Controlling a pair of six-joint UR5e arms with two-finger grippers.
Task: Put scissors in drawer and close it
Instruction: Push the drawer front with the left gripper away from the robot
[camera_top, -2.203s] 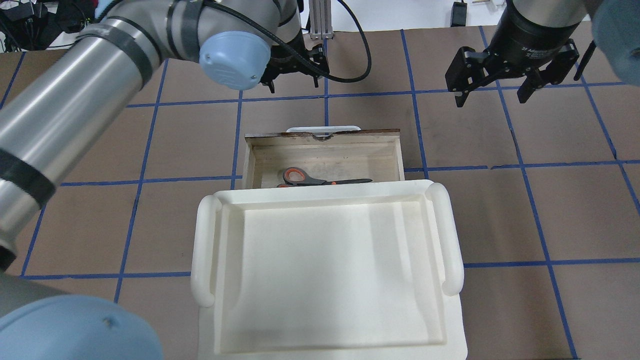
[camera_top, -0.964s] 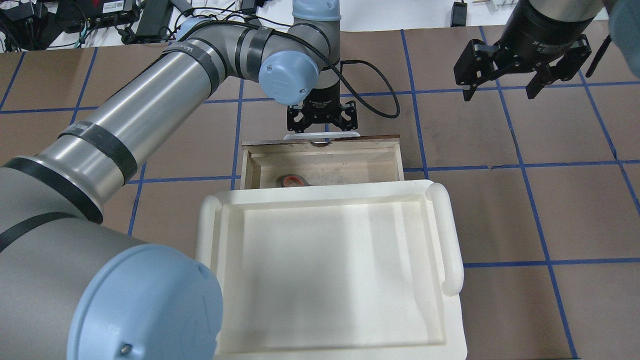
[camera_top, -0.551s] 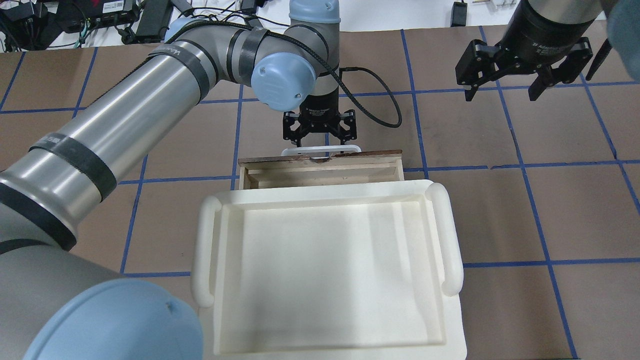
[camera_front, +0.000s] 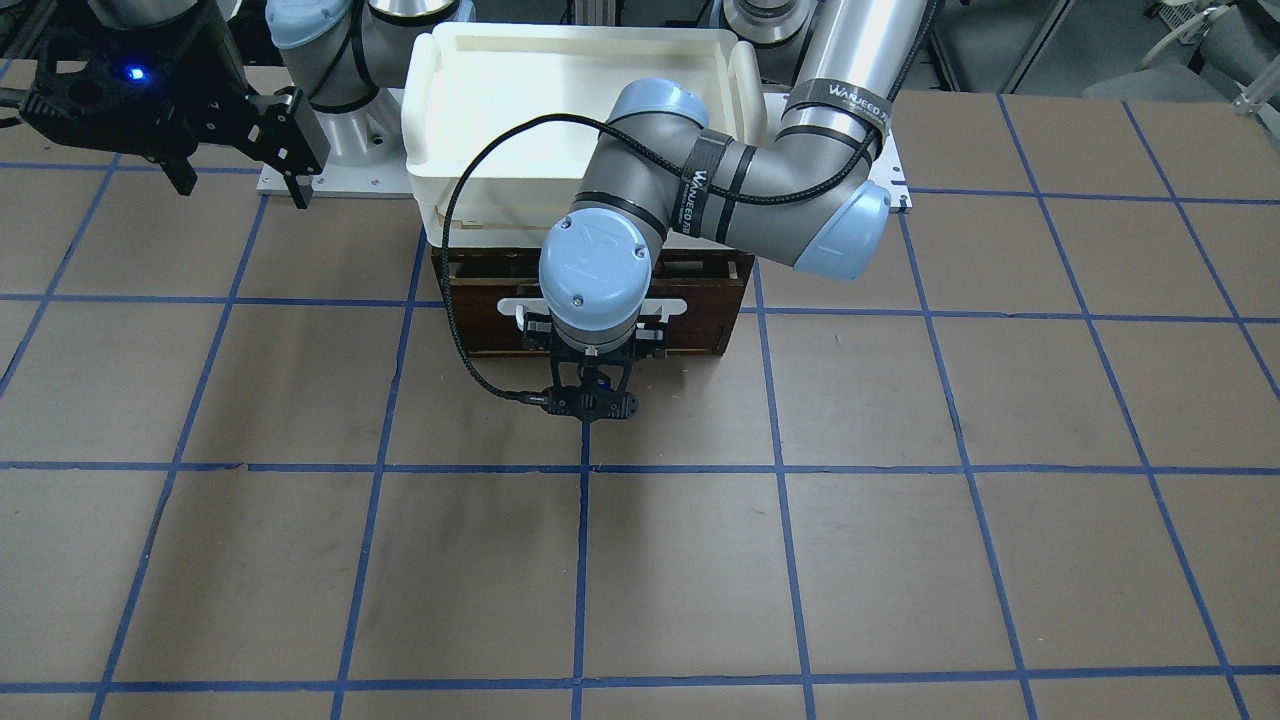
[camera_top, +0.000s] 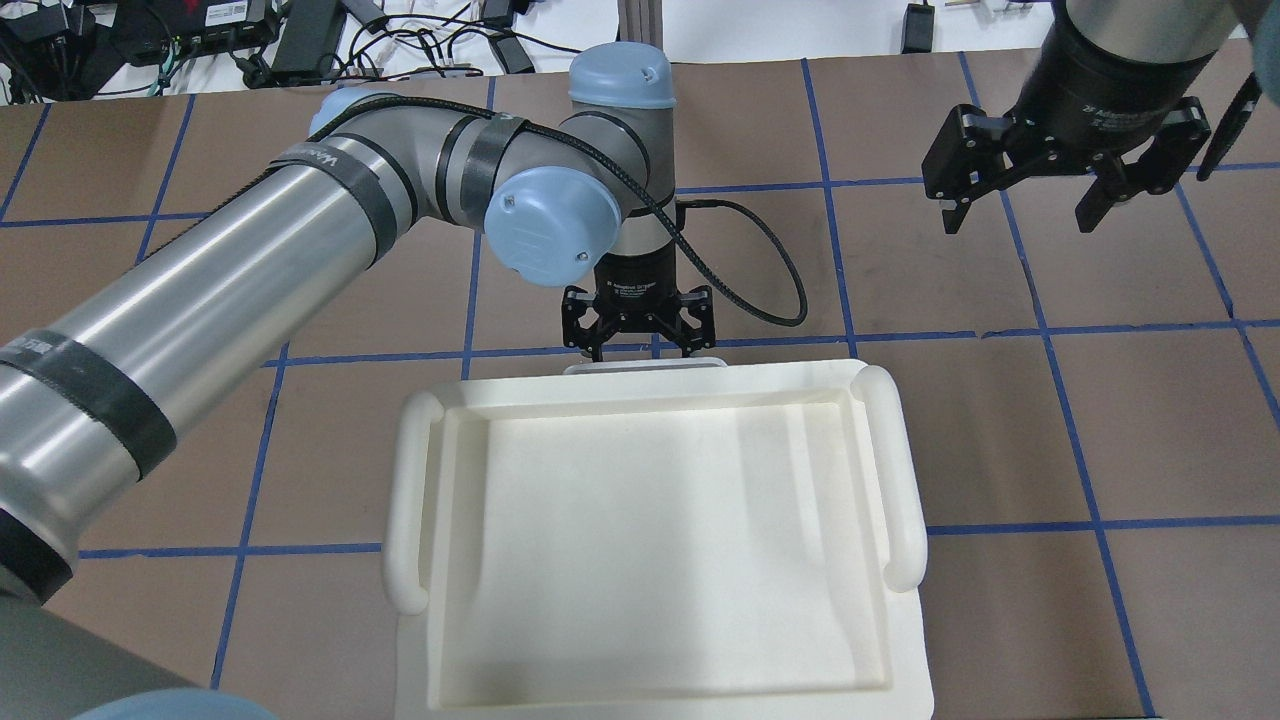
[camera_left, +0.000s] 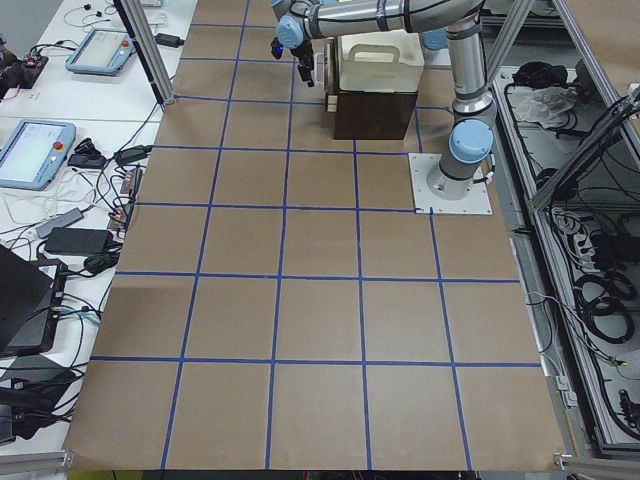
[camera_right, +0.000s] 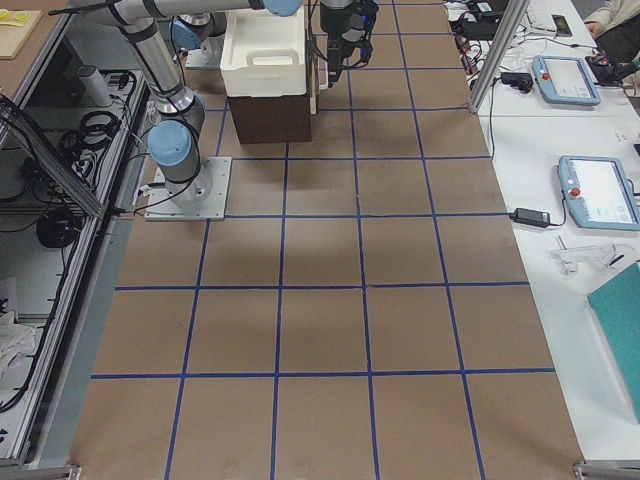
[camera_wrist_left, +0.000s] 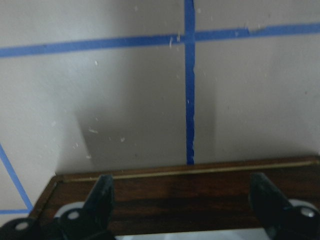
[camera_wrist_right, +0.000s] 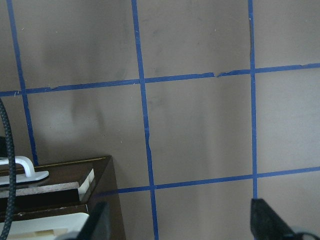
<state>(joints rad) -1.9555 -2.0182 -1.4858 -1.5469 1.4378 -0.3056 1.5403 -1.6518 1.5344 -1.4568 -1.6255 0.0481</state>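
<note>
Black left claw (camera_top: 637, 340) stands spread wide and holds nothing. In the wrist view its fingers (camera_wrist_left: 102, 195) straddle the dark brown front of the drawer (camera_wrist_left: 190, 197). From overhead it sits just beside the white bar handle (camera_top: 645, 364), though contact cannot be confirmed. The handle lies at 12 o'clock of the cream plastic tray (camera_top: 400, 500), which covers all else of the drawer in that view. The drawer is still open by a few centimetres. The right wrist view shows a pale plywood edge (camera_wrist_right: 82, 181) behind the front panel, so a small gap remains. The scissors show in no view; if stowed, they are hidden inside, and this cannot be verified. A black cable (camera_front: 455, 300) loops from the left wrist past the 3 o'clock end of the handle. The right claw (camera_top: 1020, 205) hangs wide and empty over the worktop (camera_top: 1000, 450), at 2 o'clock of the tray and well apart.

Hazards noted:
- Pressing on once the drawer has bottomed out would shove the housing and tray toward the robot.
- An off-centre push could rack the drawer and jam it.
- Scissors lying proud inside could block the last travel.
- On withdrawal, a finger or the cable catching the handle would drag the drawer open again.
</note>
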